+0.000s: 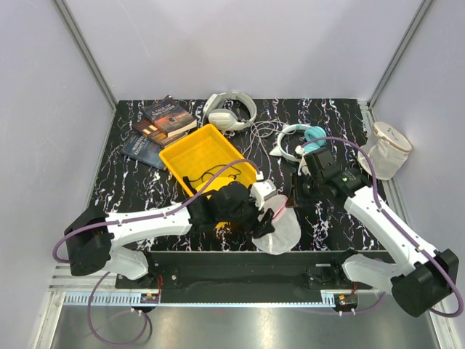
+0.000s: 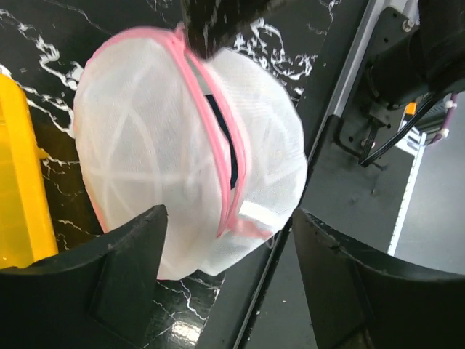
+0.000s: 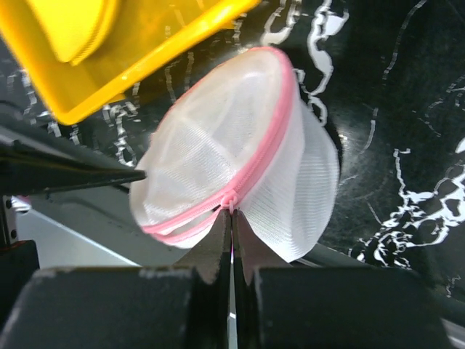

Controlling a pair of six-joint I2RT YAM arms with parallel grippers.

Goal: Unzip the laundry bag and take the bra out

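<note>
Tension seems to be the reason for this arrangement. The right gripper (image 3: 232, 227) has its two fingers pressed flat together on the small zipper pull (image 3: 230, 198) of the laundry bag (image 3: 218, 138), so it can drag the pull along the pink rim. The left gripper (image 2: 227, 218) is spread wide, and the bag sits between its black fingers. One finger looks close against the lower side of the dome, the other is a little apart from it. Probably it is there to stop the light bag from sliding when the zipper is pulled, but it does not squeeze the bag.

The bag rests near the front edge of the table (image 1: 334, 123), just beside the yellow tray (image 1: 190, 149). It is a round dome of thin white mesh, soft, but kept in shape by stiffer ribs which show through as pale lines. The zipper tape is bright pink. In the left wrist view the zipper is parted for a short way, and in this gap a dark cloth shows, most likely the bra (image 2: 227, 142). It is inside the bag, not out yet. The table is hard and black with white marble veins, so the mesh would probably slip on it easily.
</note>
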